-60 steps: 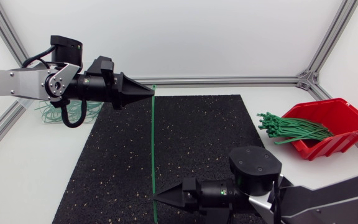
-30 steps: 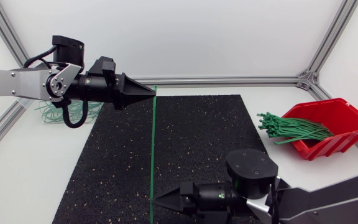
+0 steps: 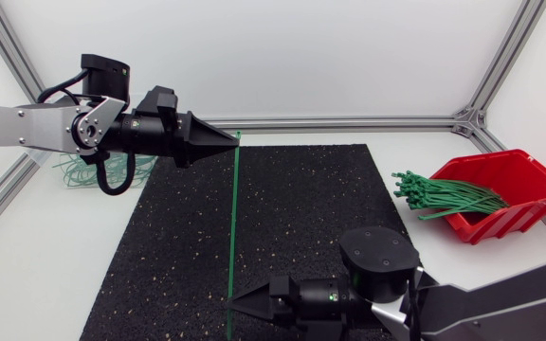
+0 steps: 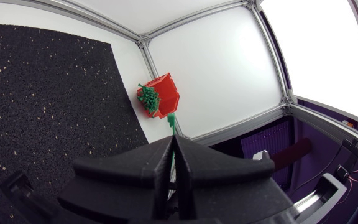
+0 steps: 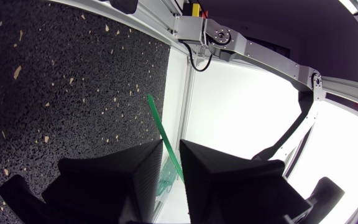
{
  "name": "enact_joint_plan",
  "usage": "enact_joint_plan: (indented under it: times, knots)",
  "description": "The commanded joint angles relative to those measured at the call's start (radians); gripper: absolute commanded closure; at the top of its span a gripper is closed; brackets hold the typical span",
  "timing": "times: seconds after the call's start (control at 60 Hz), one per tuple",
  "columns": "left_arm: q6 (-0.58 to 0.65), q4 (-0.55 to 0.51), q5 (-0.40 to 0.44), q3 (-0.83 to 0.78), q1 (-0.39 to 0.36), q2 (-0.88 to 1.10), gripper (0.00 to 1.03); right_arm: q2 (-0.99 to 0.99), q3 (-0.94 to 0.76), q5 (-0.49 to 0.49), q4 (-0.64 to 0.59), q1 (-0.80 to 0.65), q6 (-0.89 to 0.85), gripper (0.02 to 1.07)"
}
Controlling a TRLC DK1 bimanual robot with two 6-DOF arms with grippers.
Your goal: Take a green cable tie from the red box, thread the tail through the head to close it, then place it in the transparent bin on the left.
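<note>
**Green cable tie held at both ends above the mat**

The head view shows one green cable tie (image 3: 232, 227) drawn out straight between the two arms, over a black speckled mat (image 3: 301, 218) on the white table (image 3: 45, 270). The left arm (image 3: 27, 128) comes in from the left side edge. Its jaws are pressed together on the far end of the tie, near the mat's far edge. In the left wrist view the two fingers meet with only a thin seam between them, and a short green stub of the tie sticks out ahead of their tips.

The right arm (image 3: 500, 298) comes in from the right side edge, low at the near edge of the mat. Its jaws are slightly open around the tie near its near end, and a short length runs on past them. In the right wrist view the tie passes slantwise between the two fingers, with a narrow gap left open at their tips.

The red box (image 3: 529, 166) stands on the table to the right of the mat, well apart from both arms. A bundle of green ties (image 3: 444, 196) sticks out of its open side towards the mat. The transparent bin (image 3: 60, 169) stands to the left of the mat, partly hidden behind the left arm, and green looped ties (image 3: 83, 174) lie in it.
</note>
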Motion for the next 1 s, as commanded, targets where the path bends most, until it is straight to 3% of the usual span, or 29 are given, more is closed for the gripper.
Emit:
enact_joint_plan:
  times: [0.0, 0.983]
  knots:
    - [0.016, -0.008, 0.012, -0.024, -0.005, -0.022, 0.99, 0.017, 0.018, 0.011, 0.014, 0.016, -0.020, 0.79]
    - [0.023, -0.014, 0.010, -0.018, 0.008, -0.024, 0.99, -0.029, -0.023, 0.017, 0.013, -0.010, -0.021, 0.80]
